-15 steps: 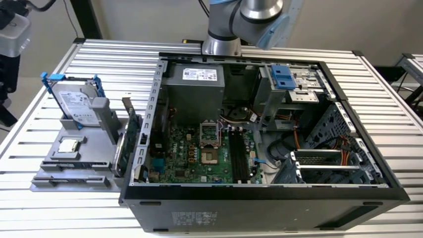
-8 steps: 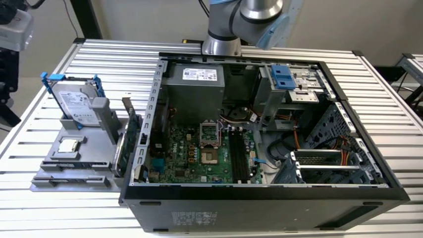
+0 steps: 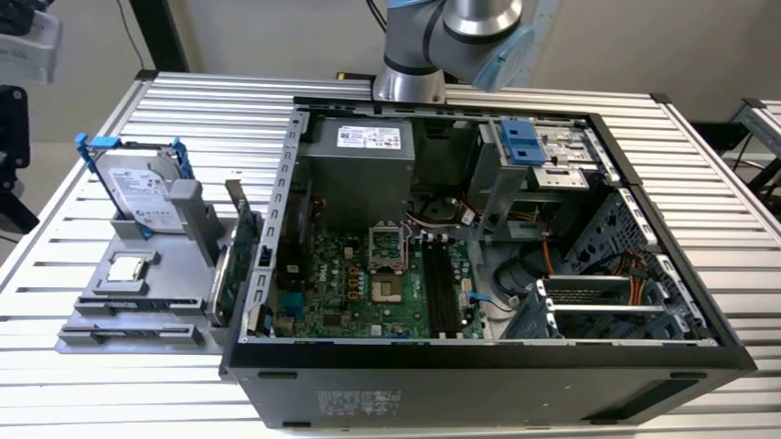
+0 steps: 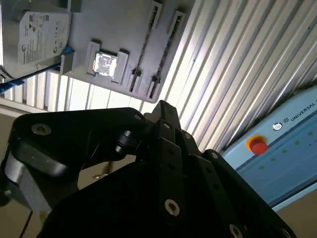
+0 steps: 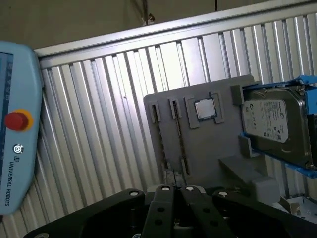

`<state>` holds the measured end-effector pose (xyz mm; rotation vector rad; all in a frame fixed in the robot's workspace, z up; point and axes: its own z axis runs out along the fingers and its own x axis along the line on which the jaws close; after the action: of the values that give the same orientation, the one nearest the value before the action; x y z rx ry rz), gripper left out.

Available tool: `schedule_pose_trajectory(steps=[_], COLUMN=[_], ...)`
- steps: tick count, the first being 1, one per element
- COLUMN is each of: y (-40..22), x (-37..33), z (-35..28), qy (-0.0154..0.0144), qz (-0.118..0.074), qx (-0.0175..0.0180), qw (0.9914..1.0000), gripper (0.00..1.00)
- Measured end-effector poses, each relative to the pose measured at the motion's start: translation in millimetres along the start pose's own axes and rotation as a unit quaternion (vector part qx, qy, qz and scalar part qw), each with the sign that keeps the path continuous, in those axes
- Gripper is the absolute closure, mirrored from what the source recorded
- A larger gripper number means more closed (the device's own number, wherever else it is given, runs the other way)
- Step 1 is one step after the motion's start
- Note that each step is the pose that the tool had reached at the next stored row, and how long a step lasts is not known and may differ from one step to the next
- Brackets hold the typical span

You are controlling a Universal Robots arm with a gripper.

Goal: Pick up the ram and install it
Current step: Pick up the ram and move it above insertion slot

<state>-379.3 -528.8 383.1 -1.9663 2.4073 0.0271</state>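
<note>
The ram (image 5: 179,141) is a thin strip standing edge-on in a narrow slot of the grey holder (image 5: 218,144), beside a square processor chip (image 5: 204,109). In the exterior view the ram (image 3: 128,301) shows as a blue-green strip near the holder's front, at the exterior view's left of the open computer case (image 3: 488,361). My gripper (image 5: 177,190) hangs high above the holder with its black fingers together and nothing between them. In the second wrist view the gripper (image 4: 161,106) points toward the holder's slots (image 4: 142,57). The motherboard's black slots (image 3: 442,288) lie inside the case.
A silver hard drive (image 3: 141,192) in a blue frame stands at the holder's back. A green expansion card (image 3: 238,261) stands between holder and case. The arm (image 3: 445,41) rises behind the case. A teach pendant with a red button (image 5: 17,120) lies on the ribbed table (image 5: 99,129).
</note>
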Motion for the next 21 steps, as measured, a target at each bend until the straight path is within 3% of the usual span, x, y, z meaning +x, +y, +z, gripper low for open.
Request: schedule_pose_trajectory(steps=[3, 6, 12, 19, 21], y=[0.0, 0.0, -0.1, -0.8, -0.8], x=[0.0, 0.0, 0.1, -0.1, 0.0], z=[0.4, 0.7, 1.4, 1.7, 1.6], qy=[-0.0002, -0.0004, -0.0008, -0.0015, -0.0016], qz=[-0.026, -0.05, -0.098, -0.136, -0.14], qx=[-0.0009, -0.0018, -0.0033, -0.0042, -0.0044], qw=[0.99966, 0.99874, 0.99522, 0.99063, 0.9902], gripper=[1.0, 1.0, 1.0, 1.0, 1.0])
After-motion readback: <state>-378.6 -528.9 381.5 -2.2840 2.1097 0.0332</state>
